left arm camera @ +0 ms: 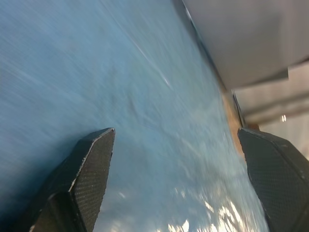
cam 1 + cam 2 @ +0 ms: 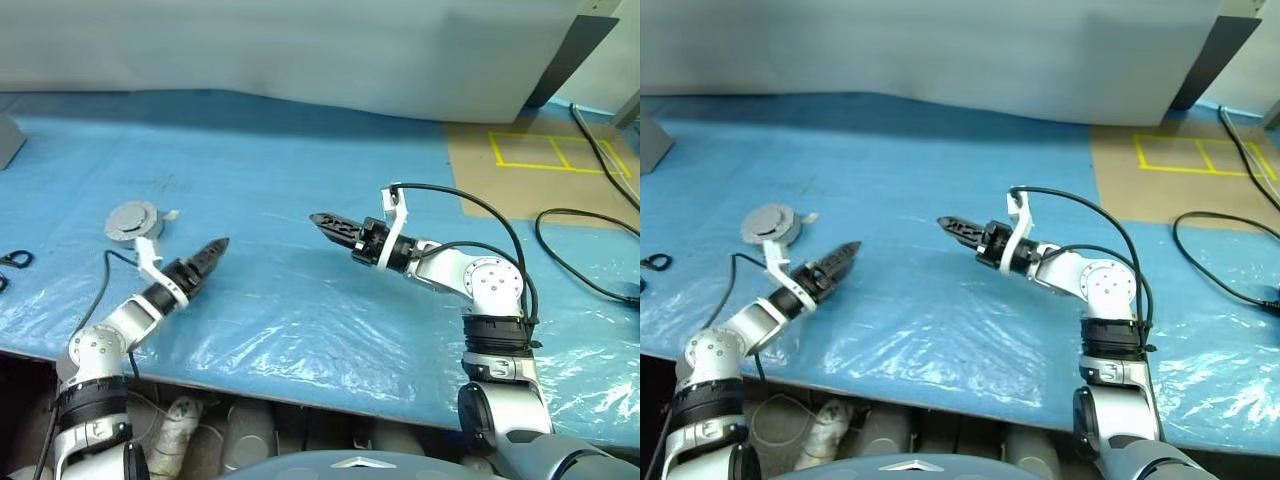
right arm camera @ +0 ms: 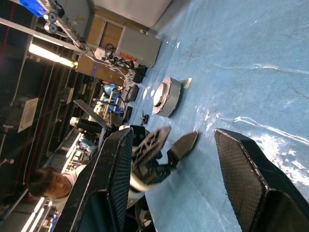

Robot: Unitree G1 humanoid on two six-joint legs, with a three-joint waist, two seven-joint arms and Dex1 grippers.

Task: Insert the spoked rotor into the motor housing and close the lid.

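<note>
Both end effectors, left [image 2: 215, 250] and right [image 2: 325, 222], gape empty; closed motor housing [image 2: 132, 219] sits near table's left edge.

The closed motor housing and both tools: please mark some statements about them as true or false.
1. The motor housing has its lid closed. True.
2. The left tool holds the housing. False: it is open and holds nothing, apart from the housing.
3. The right tool is open and holds nothing. True.
4. The housing lies on the brown board. False: it lies on the blue sheet.
</note>
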